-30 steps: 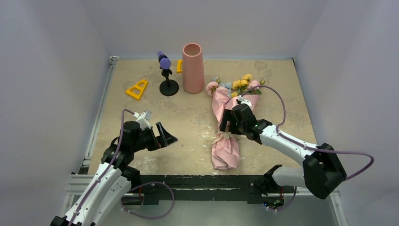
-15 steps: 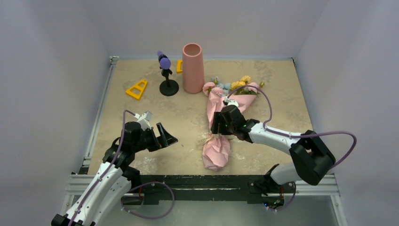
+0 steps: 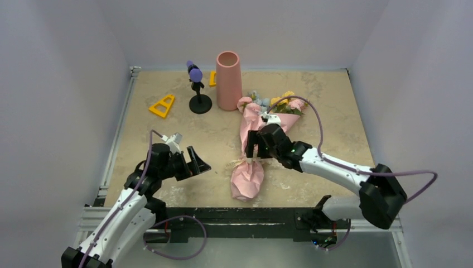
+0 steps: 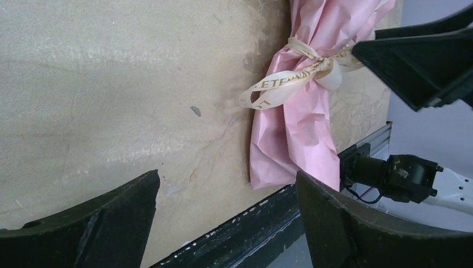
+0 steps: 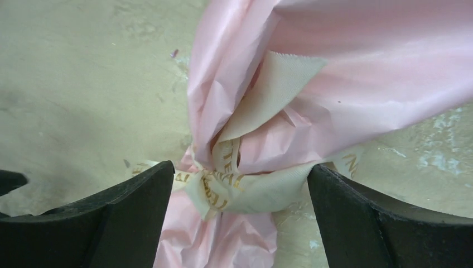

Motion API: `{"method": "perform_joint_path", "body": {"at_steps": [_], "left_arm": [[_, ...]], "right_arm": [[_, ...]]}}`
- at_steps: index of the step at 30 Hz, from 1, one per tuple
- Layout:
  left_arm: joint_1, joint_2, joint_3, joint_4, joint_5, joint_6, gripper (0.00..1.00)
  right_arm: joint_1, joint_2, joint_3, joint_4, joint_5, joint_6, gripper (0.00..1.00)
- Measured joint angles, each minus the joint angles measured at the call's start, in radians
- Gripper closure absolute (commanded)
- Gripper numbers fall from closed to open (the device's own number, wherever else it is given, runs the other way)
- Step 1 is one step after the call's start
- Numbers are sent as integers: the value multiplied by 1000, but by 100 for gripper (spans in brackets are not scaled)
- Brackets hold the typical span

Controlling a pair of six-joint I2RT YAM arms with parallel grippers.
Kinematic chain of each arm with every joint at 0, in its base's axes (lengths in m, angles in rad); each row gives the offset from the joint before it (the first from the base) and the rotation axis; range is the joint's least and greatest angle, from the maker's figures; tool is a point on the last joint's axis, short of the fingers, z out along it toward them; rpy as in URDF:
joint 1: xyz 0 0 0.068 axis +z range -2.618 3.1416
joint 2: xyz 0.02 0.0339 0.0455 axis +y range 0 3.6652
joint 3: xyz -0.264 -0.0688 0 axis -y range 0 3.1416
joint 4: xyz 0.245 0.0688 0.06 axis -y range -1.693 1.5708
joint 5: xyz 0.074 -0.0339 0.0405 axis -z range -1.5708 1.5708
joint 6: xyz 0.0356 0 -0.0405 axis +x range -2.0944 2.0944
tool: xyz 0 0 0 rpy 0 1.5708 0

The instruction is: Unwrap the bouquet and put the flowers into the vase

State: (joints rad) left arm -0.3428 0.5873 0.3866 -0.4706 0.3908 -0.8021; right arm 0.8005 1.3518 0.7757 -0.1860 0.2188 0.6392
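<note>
The bouquet lies on the table in pink crinkled paper, its flowers pointing to the back beside the salmon-pink vase, which stands upright. A cream ribbon is knotted round the wrap's waist. My right gripper hangs open just over that knot, one finger on each side of it, and in the right wrist view my right gripper holds nothing. My left gripper stands open to the left of the bouquet, apart from it. The left wrist view looks between its own left gripper fingers at the ribbon and lower wrap.
A black stand with a purple top stands left of the vase. A yellow triangle lies further left, and a small yellow piece sits behind the vase. The black front rail runs just below the wrap's end.
The bouquet has slid and swung left, its lower end most, and the right gripper has gone left with it. The left arm has barely moved.
</note>
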Motion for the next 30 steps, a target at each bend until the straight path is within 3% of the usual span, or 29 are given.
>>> {"method": "perform_joint_path", "body": {"at_steps": [12,22,30], "left_arm": [[-151,237,117,87,-56,19,11],[-198,301,117,187,-81,-8,12],[-203,299,108,198,-85,-18,13]], "right_arm": [[0,-333,-33,-130,45,-23,24],[-64,-349,-45,-128,82,-23,46],[-146,-210,-8,-69,44,-49,56]]}}
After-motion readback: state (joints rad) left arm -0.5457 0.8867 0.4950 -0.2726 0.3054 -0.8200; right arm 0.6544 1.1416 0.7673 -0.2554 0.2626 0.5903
